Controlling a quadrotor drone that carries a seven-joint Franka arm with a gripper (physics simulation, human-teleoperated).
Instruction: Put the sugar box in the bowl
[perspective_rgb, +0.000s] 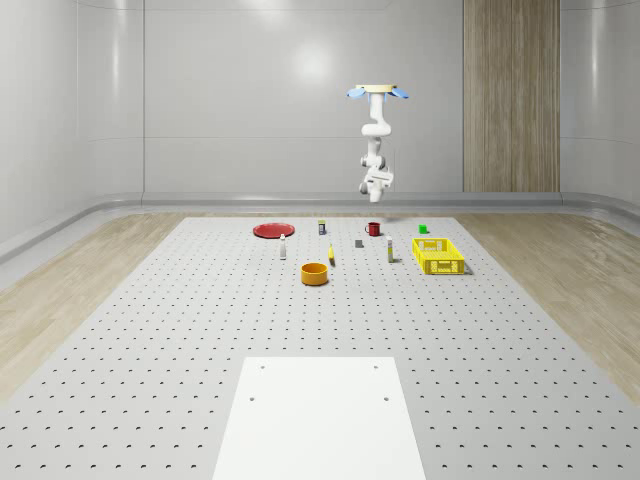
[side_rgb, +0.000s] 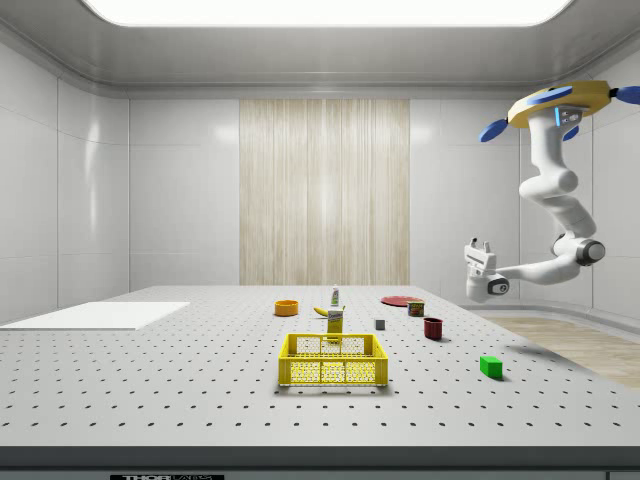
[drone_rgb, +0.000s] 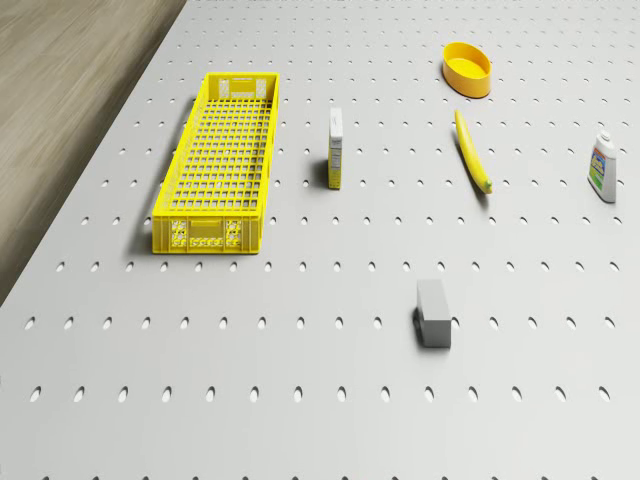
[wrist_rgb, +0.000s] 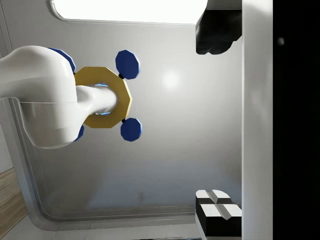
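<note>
Hovering drone (side_rgb: 560, 103) high over counter's (perspective_rgb: 150, 380) far edge. End effector (side_rgb: 479, 246) open, empty, pointing upward. Sugar box (drone_rgb: 336, 148) standing between crate (drone_rgb: 213, 160) and banana (drone_rgb: 472, 150), bowl (drone_rgb: 467, 68) nearby. Planning: swinging wrist downward, descending over box, grasping narrow faces.

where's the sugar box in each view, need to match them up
Whole-scene view: the sugar box stands upright just off the left side of the yellow crate.
Side view: it stands behind the crate, above its far rim.
Drone view: it stands between the crate and the banana, at.
Wrist view: not in it.
Shared landmark: the yellow crate.
</note>
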